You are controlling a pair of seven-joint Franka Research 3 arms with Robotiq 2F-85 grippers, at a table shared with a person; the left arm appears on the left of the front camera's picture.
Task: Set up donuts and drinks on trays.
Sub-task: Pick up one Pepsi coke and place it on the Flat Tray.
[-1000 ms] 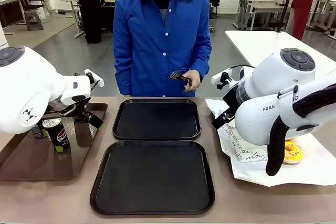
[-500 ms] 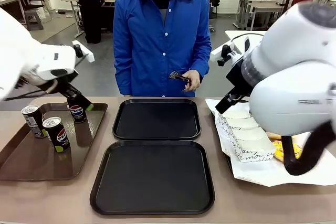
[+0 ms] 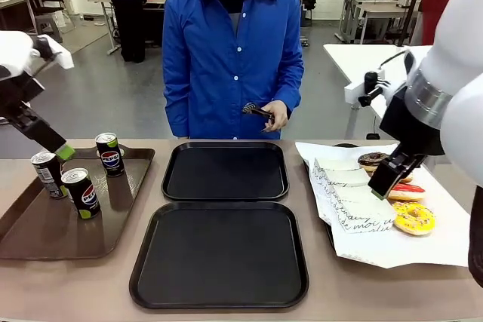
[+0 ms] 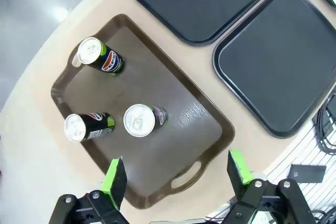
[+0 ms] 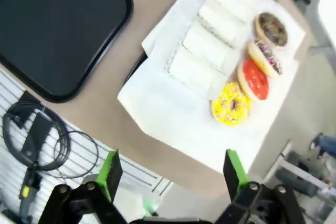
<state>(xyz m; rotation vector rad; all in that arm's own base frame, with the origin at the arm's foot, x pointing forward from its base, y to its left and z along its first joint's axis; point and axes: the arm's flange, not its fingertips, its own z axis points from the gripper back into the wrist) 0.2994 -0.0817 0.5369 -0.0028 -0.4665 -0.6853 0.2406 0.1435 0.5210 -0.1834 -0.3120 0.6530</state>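
Three Pepsi cans stand on a brown tray (image 4: 173,135): one at the far end (image 4: 100,59) and two closer together (image 4: 86,127) (image 4: 143,120). My left gripper (image 4: 177,174) hangs open high above that tray's near edge, holding nothing. Two black square trays (image 3: 226,171) (image 3: 220,254) lie bare in the table's middle. On white paper at the right lie several donuts: chocolate (image 5: 272,29), sprinkled (image 5: 263,56), red (image 5: 254,80), yellow (image 5: 231,103), beside white paper sleeves (image 5: 210,45). My right gripper (image 5: 171,174) is open high above the paper's edge.
The person in a blue shirt stands at the far side holding tongs (image 3: 259,111) above the table edge. The white paper (image 3: 377,243) overhangs a dark tray at the right. Cables and a slatted surface (image 5: 47,140) lie below the table's near edge.
Both arms have risen and swung outward. The left gripper lifted away from the cans toward the left, and the right arm's bulk cleared the donuts, which now mostly show.
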